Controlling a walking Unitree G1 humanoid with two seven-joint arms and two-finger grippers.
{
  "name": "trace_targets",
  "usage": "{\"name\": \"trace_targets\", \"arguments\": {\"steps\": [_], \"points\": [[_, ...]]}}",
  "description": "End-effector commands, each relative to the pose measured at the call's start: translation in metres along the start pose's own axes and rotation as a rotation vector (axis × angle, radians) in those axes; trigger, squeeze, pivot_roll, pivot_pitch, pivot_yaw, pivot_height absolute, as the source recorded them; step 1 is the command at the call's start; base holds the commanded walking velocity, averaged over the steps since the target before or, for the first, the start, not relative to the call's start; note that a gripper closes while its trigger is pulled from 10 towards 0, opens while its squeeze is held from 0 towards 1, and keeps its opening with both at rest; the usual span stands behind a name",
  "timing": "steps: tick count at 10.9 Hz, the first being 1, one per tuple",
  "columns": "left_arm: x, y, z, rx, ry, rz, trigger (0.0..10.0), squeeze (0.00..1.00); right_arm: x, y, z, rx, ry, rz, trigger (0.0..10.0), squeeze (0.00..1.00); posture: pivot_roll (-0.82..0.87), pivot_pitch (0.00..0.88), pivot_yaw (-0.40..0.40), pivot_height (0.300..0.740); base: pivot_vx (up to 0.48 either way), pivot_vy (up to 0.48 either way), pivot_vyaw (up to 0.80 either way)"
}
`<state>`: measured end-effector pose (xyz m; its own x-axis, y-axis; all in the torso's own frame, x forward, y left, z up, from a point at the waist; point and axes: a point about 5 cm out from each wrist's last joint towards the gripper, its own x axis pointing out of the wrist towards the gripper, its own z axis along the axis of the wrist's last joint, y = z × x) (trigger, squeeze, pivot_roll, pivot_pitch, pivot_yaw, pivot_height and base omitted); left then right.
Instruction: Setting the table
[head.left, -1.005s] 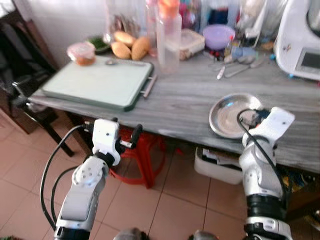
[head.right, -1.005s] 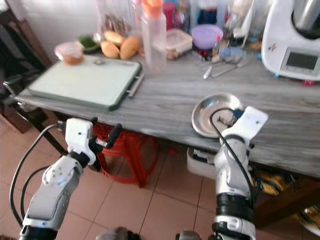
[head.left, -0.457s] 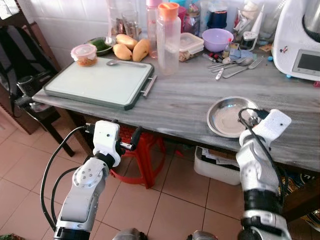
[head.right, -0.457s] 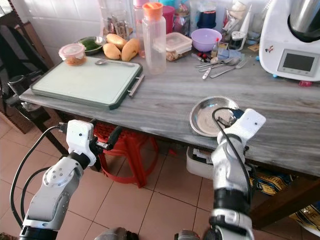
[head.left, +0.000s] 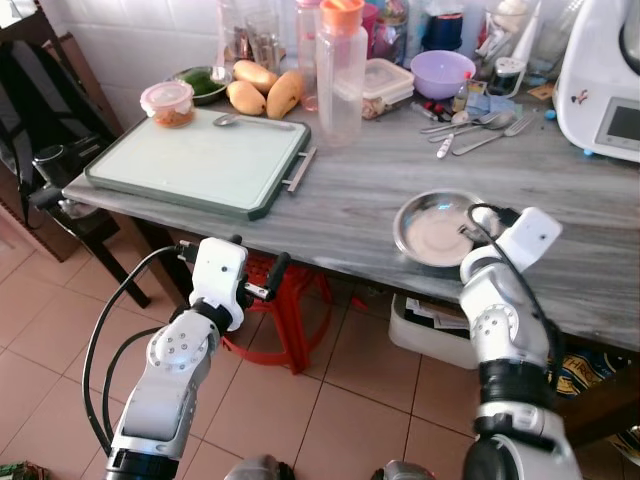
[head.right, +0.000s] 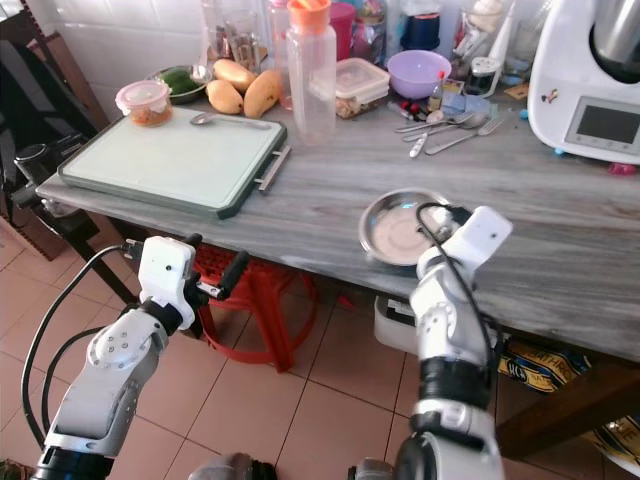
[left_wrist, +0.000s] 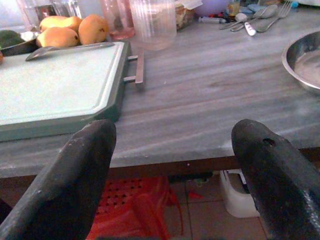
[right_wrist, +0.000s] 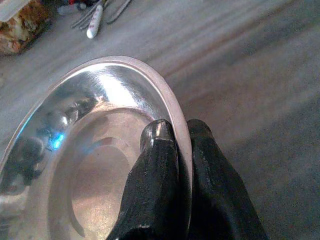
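The metal plate (head.left: 433, 227) has slid left along the grey table (head.left: 360, 195) — the right gripper (right_wrist: 175, 132) still pinches its rim. It is round, shiny and shallow. The left gripper (left_wrist: 172, 150) hangs wide open below the table edge.

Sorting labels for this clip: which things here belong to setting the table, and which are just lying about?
In the job: steel plate, pinched at its rim by the right pincer.

Lying about: cutting board, mangoes, plastic bottle, purple bowl, loose cutlery.
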<state>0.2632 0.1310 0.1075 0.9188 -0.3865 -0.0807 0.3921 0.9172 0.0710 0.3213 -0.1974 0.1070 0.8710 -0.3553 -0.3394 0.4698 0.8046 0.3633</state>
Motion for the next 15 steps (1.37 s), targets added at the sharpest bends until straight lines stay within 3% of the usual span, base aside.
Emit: {"name": "trace_targets", "arguments": {"steps": [1, 2, 3, 5, 15], "points": [[0.0, 0.002, -0.001, 0.007, 0.01, 0.002, 10.0, 0.0, -0.004, -0.01, -0.021, -0.038, 0.101, -0.059, 10.0, 0.0, 0.0, 0.0, 0.069, 0.74, 0.0, 0.0, 0.0], [0.001, 0.001, -0.001, 0.005, 0.01, 0.0, 10.0, 0.0, -0.007, -0.014, -0.023, -0.035, 0.1, -0.072, 10.0, 0.54, -0.01, 0.0, 0.07, 0.74, 0.0, 0.0, 0.0], [0.002, 0.0, -0.001, 0.002, 0.01, -0.004, 10.0, 0.0, -0.008, -0.019, -0.023, -0.045, 0.091, -0.086, 10.0, 1.0, -0.01, 0.0, 0.07, 0.74, 0.0, 0.0, 0.0], [0.003, 0.0, -0.001, 0.002, 0.008, -0.008, 10.0, 0.0, -0.005, -0.025, -0.01, -0.071, 0.027, -0.105, 10.0, 1.0, -0.01, 0.0, 0.07, 0.74, 0.0, 0.0, 0.0], [0.004, 0.003, 0.0, 0.005, -0.01, 0.033, 10.0, 0.0, 0.009, -0.011, 0.018, -0.141, -0.173, -0.053, 10.0, 1.0, 0.0, 0.0, 0.068, 0.74, 0.0, 0.0, 0.0]]}}
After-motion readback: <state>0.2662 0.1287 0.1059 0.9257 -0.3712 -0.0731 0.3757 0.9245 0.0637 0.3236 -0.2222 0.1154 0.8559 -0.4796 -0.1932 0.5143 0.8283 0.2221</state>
